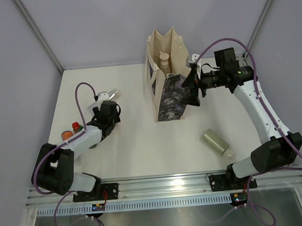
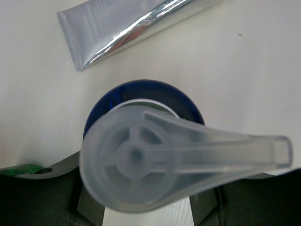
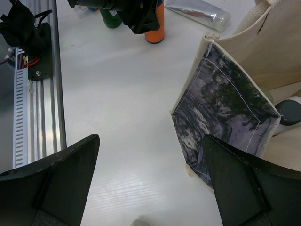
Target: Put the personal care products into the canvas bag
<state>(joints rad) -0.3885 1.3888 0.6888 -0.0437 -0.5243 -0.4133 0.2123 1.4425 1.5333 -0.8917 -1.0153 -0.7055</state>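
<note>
L gripper (image 1: 108, 112) hangs over a blue pump bottle (image 2: 141, 101) at approx 9 o'clock on the table (image 1: 143, 145), fingers flanking it, but can't tell if they've closed. R gripper (image 3: 150, 188) is spread wide, empty, just at 3 o'clock of the canvas bag (image 1: 167, 90). The bottle is prob. rigid, slick plastic and top-heavy w/ its pump head (image 2: 141, 160), so take the body below the collar, not the spout.

Blurred and clipped
A blurred pump head (image 2: 155, 160) masks the left gripper (image 2: 146, 209); the silver tube (image 2: 127, 28) runs off the top edge.
</note>
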